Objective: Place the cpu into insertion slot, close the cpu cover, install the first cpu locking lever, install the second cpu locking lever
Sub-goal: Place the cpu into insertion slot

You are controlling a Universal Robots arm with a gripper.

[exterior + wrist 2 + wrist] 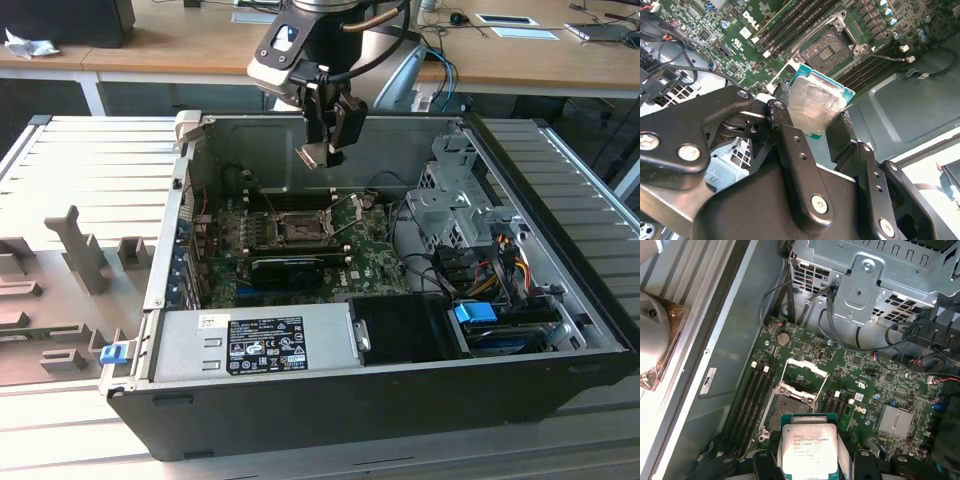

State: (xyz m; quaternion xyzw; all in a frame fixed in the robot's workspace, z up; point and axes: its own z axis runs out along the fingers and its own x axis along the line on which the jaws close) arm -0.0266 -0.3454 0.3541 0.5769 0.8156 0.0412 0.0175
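Grey slatted table (90, 170) carries the open case (400, 400); in the exterior view we see the gripper (325, 150) above it. In the second wrist view the jaws pinch the cpu (815, 102) by two edges. In the first wrist view the cpu (810, 452) hangs apart from the bare slot (790, 410), cover (807, 368) raised.

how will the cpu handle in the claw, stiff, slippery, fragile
The cpu is a thin flat plate with a metal face, so probably stiff and light. The claw pinches it only by two edges, so a bump could likely twist or slip it. Its smooth face looks slick.
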